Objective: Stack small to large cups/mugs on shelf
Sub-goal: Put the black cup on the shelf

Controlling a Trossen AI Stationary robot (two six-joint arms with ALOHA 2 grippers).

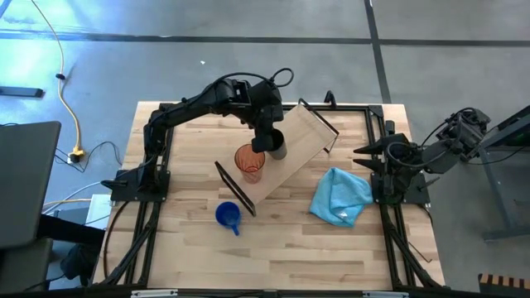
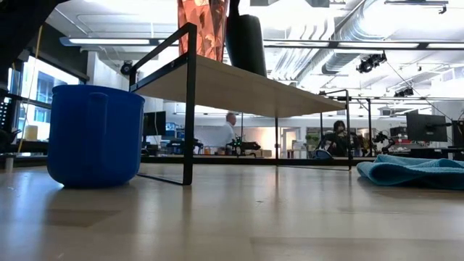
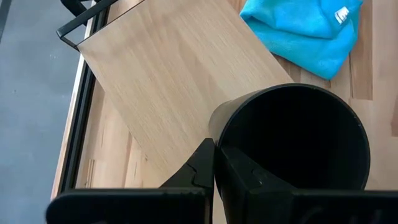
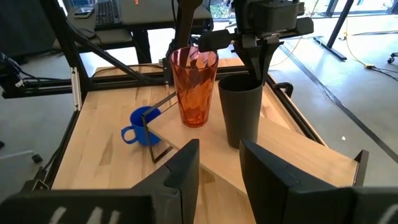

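The left gripper (image 1: 271, 142) pinches the rim of the black cup (image 4: 241, 111), standing on the shelf (image 1: 294, 153) just beside the orange tumbler (image 1: 250, 163). The blue mug (image 1: 228, 216) remains on the table (image 1: 281, 240) near the shelf's bracket. The right gripper (image 4: 219, 163), fingers apart and empty, waits near the blue cloth (image 1: 341, 195).

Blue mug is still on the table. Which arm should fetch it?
Left, probably. The left gripper holds the black cup on the shelf; the blue mug sits on the left arm's side. The right gripper is parked beyond the cloth.
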